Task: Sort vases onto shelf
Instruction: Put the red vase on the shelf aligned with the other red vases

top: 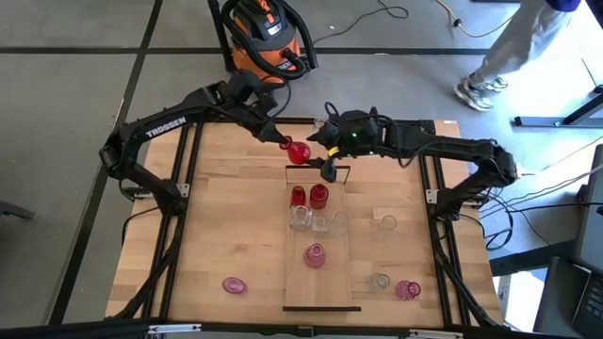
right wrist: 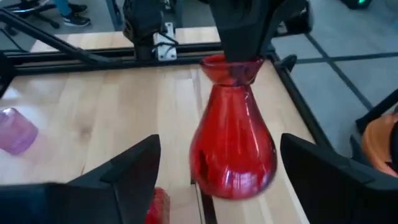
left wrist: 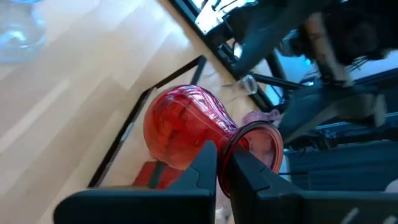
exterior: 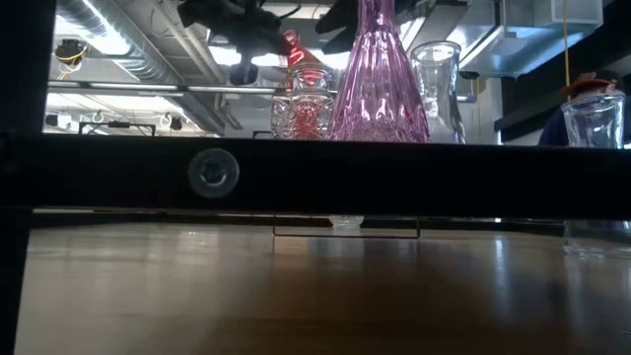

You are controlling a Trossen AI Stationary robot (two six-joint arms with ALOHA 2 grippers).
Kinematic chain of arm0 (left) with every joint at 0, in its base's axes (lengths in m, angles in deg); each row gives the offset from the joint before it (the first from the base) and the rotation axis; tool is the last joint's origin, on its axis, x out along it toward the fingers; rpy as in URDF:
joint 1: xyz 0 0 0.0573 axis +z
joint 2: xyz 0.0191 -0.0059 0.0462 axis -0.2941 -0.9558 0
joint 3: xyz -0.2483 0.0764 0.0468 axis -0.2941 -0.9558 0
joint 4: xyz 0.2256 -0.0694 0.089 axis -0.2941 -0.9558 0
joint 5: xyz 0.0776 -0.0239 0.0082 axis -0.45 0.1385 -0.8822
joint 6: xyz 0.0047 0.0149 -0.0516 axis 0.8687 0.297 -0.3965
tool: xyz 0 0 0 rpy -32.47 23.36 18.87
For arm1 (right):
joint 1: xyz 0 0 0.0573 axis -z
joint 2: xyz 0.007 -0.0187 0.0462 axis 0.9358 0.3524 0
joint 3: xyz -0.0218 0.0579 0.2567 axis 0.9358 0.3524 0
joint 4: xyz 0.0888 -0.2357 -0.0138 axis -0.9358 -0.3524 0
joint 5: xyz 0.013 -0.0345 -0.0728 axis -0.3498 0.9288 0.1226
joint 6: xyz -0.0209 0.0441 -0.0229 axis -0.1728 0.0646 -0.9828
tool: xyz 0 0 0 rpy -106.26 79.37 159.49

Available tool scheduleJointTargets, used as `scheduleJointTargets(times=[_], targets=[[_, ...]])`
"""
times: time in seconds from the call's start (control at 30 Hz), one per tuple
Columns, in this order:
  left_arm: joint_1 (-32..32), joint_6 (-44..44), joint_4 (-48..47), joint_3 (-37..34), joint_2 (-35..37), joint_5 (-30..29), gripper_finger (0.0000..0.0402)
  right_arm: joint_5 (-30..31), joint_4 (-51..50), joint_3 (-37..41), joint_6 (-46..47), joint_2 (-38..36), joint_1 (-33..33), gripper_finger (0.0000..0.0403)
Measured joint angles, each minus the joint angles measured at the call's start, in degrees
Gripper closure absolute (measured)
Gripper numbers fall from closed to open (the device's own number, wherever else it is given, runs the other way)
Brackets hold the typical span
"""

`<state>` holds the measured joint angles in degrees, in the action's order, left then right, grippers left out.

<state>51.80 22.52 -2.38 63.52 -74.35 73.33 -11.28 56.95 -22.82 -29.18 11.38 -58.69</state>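
A bulbous translucent red glass vase (top: 299, 151) hangs above the far end of the long pale wooden shelf (top: 321, 282), pinched at its flared rim by the left gripper (left wrist: 225, 163). The right gripper (right wrist: 214, 167) flanks it, fingers spread wide, not touching.

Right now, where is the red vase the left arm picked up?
The red vase hangs by its rim in the left tool, above the shelf's far end in the high view, with the open right tool beside it.
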Motion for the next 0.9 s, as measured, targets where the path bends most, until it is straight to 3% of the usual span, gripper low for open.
scheduleJointTargets(times=[0.2,0.33,0.57,0.9], targets=[[-2.05,-3.59,4.74,0.02,-0.17,-0.50,0.0394,-0.92,7.54,-0.24,0.46,1.22,0.37,0.0092],[-3.03,-5.18,6.36,0.02,-0.31,-0.74,0.0394,-2.17,4.64,-2.20,0.42,3.34,0.24,0.0096],[-4.94,-6.48,6.56,0.02,-0.31,-1.89,0.0394,-3.95,-5.25,-12.03,-2.82,9.22,0.18,0.0130],[-5.54,-6.17,4.41,0.07,-0.31,-4.16,0.0394,-3.95,-29.99,-31.48,-7.45,19.10,0.22,0.0194]])
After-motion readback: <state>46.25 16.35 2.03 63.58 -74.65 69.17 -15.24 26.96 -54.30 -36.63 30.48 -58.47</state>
